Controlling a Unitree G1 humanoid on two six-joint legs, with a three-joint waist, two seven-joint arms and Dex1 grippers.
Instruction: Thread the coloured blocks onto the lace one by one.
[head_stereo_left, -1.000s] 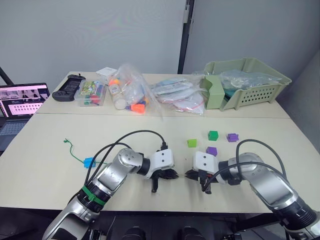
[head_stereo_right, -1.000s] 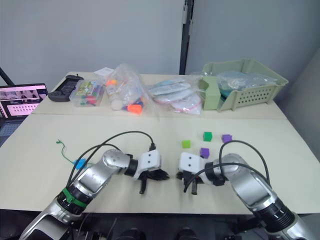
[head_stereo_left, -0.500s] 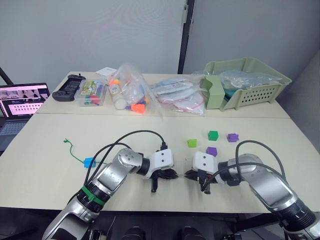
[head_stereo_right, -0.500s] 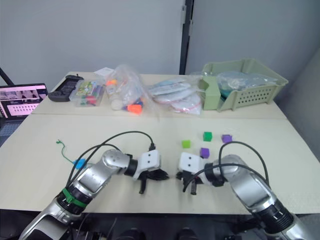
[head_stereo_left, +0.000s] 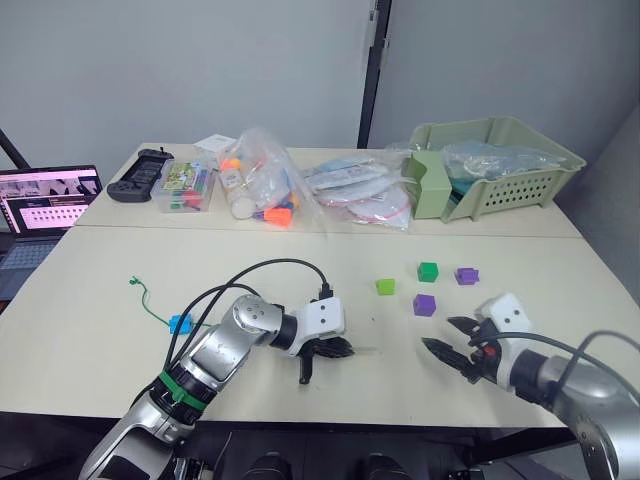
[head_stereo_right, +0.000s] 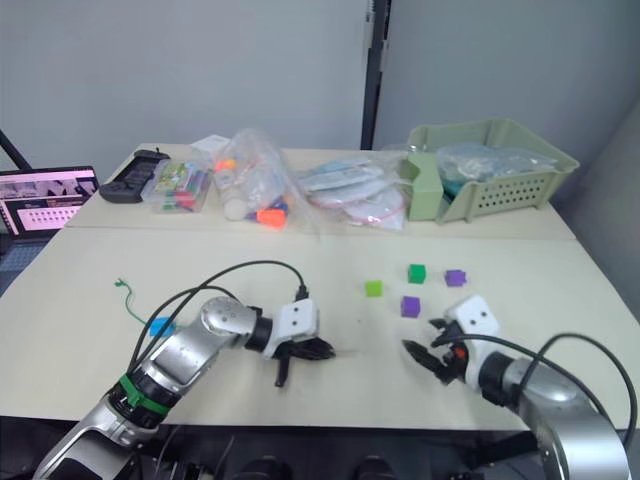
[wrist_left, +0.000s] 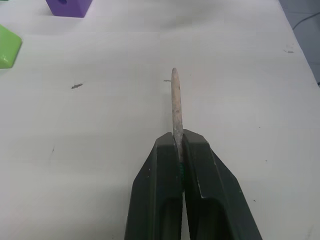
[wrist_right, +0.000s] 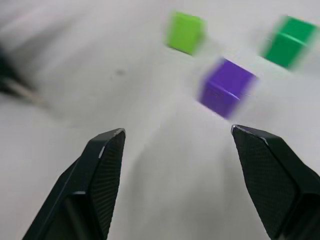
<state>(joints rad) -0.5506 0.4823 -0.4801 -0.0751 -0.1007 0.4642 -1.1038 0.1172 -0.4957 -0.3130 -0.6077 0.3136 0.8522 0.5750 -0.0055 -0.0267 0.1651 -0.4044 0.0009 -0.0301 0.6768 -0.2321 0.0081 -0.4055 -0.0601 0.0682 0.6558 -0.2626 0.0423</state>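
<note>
Though slightly speckled, stiff pale lace (wrist_left: 174, 102) tip.

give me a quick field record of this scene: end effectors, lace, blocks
left end effector: shut on the lace's stiff pale tip
right end effector: open, holding nothing, above the table
lace: green cord lying on the table
blue block: on the lace
loose blocks: light green, dark green, two purple

Right end effector (wrist_right: 177, 150) showing two black fingers (wrist_right: 100, 170) spread wide apart, holding nothing. Purple block (wrist_right: 226, 88) sitting on pale table (wrist_right: 165, 190) ahead of fingers. Light green block (wrist_right: 185, 32) and dark green block (wrist_right: 288, 41) lying beyond it, apart.
</note>
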